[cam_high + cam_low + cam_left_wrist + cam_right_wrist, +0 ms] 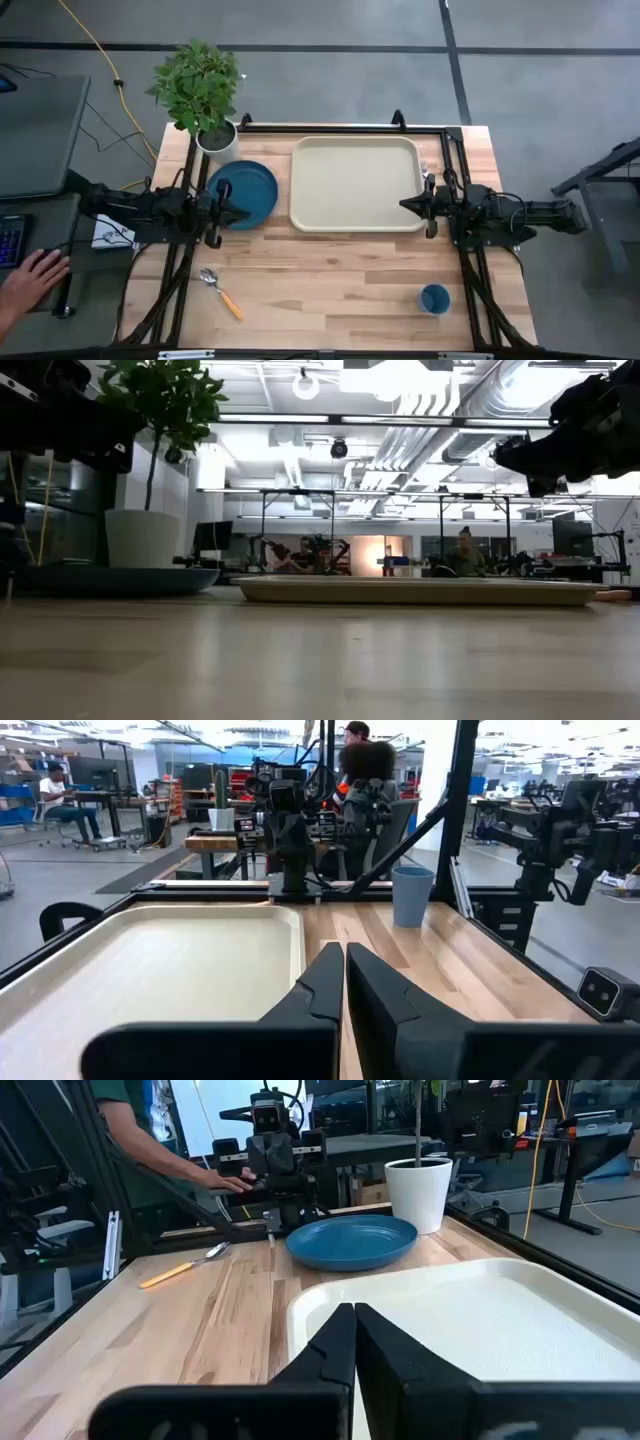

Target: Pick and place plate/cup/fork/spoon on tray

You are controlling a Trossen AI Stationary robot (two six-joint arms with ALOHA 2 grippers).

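The dark blue plate [258, 183] rests flat on the table left of the beige tray [355, 185], which lies at the table's far middle. The spoon [220, 292] lies at the near left and the light-blue cup [434, 298] stands at the near right. The fork is at the tray's right edge, partly hidden by my right gripper. My left gripper [247, 212] is shut and empty, raised over the plate's near edge and pointing right. My right gripper [404, 205] is shut and empty, raised over the tray's right near corner and pointing left. The wrist views show the cup [412, 895], plate [350, 1240] and spoon [185, 1263].
A white plant pot [217, 138] with a green plant stands at the far left corner, just behind the plate. A black frame [340, 127] runs along the table's far and side edges. A person's hand [30, 280] is off the table's left side.
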